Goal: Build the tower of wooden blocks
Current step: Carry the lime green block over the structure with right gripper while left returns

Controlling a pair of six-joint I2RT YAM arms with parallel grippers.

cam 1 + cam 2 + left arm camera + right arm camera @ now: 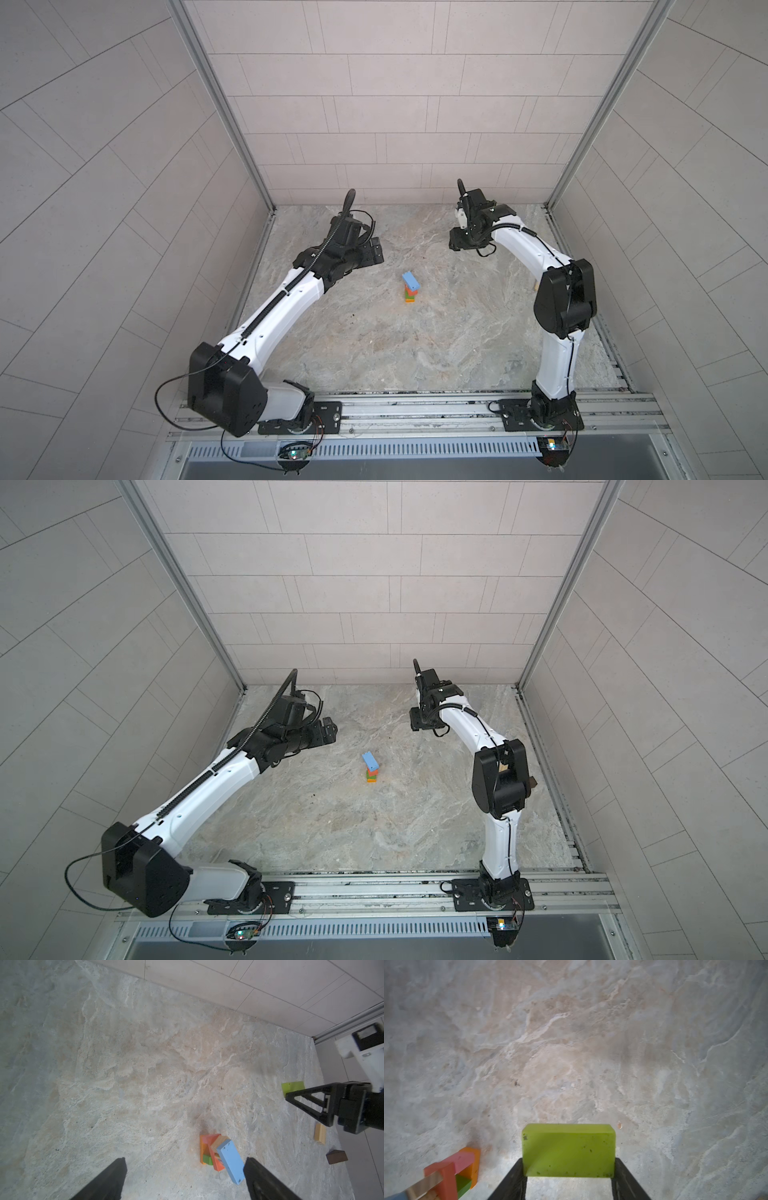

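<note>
The tower (pixel 410 291) (pixel 370 771) stands mid-table in both top views: orange base, green, coral and tan pieces, and a blue block (pixel 230 1160) lying skewed on top. My left gripper (pixel 186 1162) is open and empty; it hangs to the left of the tower (pixel 209 1147) and above it, and the blue block shows close to one fingertip (pixel 251 1164). My right gripper (pixel 568 1167) is shut on a lime block (pixel 568 1150), held off the table to the back right of the tower (pixel 452 1169). The left wrist view shows that lime block (pixel 292 1085) at the right gripper (pixel 289 1097).
A tan block (pixel 320 1133) and a dark brown block (pixel 336 1156) lie near the table's right edge, partly behind the right arm (pixel 498 779) in a top view. Tiled walls (pixel 374 104) enclose the table at the back and both sides.
</note>
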